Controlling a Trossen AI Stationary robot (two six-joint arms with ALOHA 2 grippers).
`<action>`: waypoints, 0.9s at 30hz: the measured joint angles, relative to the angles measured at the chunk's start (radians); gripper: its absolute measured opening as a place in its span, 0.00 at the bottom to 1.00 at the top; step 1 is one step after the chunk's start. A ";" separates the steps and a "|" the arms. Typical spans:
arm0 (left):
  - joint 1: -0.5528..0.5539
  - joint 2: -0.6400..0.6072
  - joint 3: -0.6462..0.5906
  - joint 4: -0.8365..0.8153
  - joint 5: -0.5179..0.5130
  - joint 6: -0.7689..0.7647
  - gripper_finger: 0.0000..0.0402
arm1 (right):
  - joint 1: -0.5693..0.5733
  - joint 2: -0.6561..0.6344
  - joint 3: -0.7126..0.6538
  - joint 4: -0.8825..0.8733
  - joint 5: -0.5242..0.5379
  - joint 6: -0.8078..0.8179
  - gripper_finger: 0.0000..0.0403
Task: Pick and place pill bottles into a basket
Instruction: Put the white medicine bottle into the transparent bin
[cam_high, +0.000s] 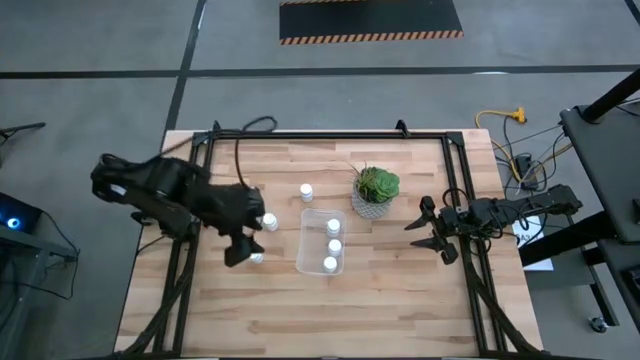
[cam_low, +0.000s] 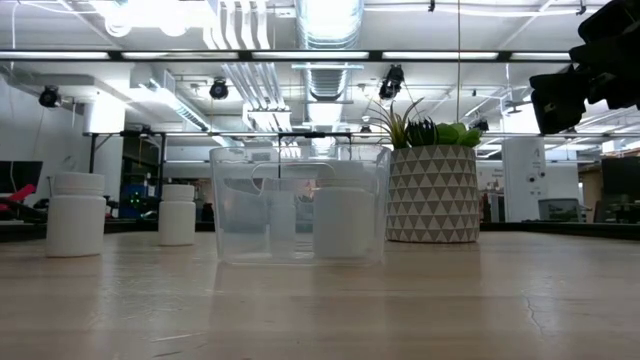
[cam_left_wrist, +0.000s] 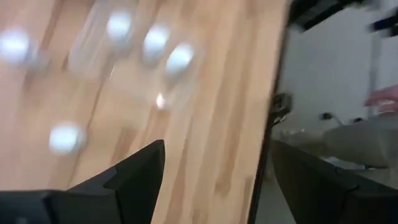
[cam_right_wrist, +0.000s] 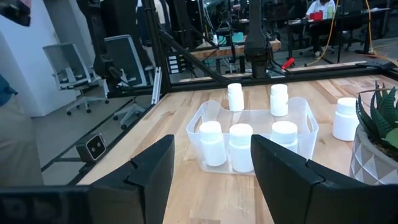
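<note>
Left gripper (cam_high: 243, 243) spread wide, empty, over the table (cam_high: 300, 310) just left of the basket (cam_high: 309, 242). Right gripper (cam_high: 430, 232) part-open, empty, waiting well right of basket, past the potted plant (cam_high: 376, 190). Three pill bottles (cam_high: 333, 246) inside basket; three outside it, left and behind

Both arms are matte black and built of chunky, rounded segments. The left arm (cam_high: 170, 190), at the high view's middle left, looks bulky, with a black cable looping off its upper side. The right arm (cam_high: 500, 212), at middle right, is slimmer. Each ends in two flat, angular black fingers (cam_right_wrist: 155, 168) with bevelled edges.
</note>
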 joint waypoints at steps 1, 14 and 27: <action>0.000 0.015 0.000 -0.039 0.000 -0.042 0.68 | 0.000 0.000 0.000 0.000 0.000 0.000 0.50; -0.031 0.122 -0.072 -0.197 -0.186 -0.522 0.68 | 0.000 0.001 0.000 0.000 0.000 0.000 0.50; -0.080 0.107 -0.344 -0.198 -0.048 -0.803 0.68 | 0.000 0.002 0.000 0.000 0.000 0.001 0.50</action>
